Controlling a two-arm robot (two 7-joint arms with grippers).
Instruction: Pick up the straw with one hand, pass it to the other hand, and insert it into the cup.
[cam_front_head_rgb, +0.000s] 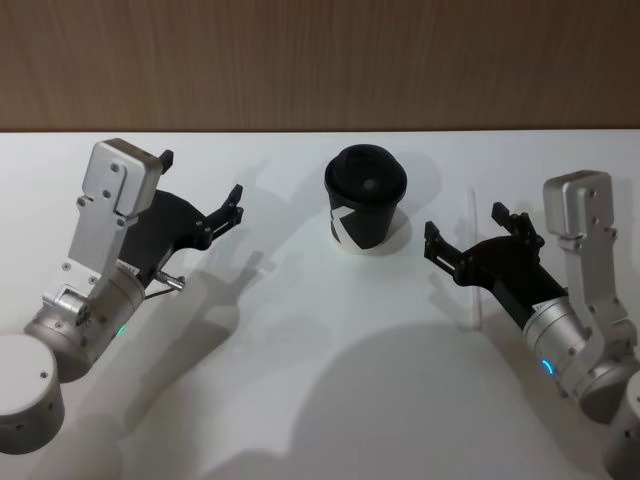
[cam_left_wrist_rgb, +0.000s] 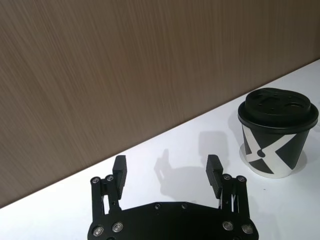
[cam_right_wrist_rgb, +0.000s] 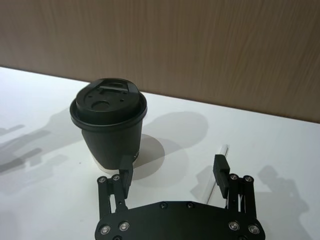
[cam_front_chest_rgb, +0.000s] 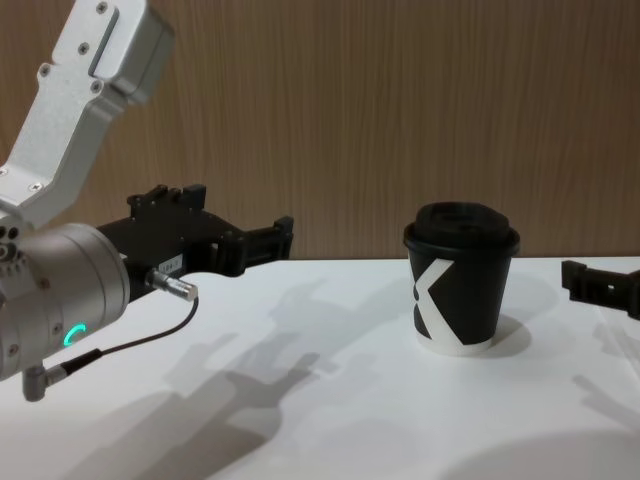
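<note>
The straw (cam_right_wrist_rgb: 223, 150) lies flat on the white bench (cam_front_head_rgb: 300, 380), to the right of the upright, lidded cup (cam_front_head_rgb: 365, 200). The right gripper (cam_front_head_rgb: 466, 222) hovers above the straw, jaws apart and empty. The left gripper (cam_front_head_rgb: 205, 178) hovers left of the cup, jaws apart.

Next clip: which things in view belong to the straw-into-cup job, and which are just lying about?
Job:
- straw, flat on the table by the right gripper
- cup, lid on
- left gripper, jaws open
- right gripper, jaws open

Just there:
- table
- wood wall
- cable on the left arm
</note>
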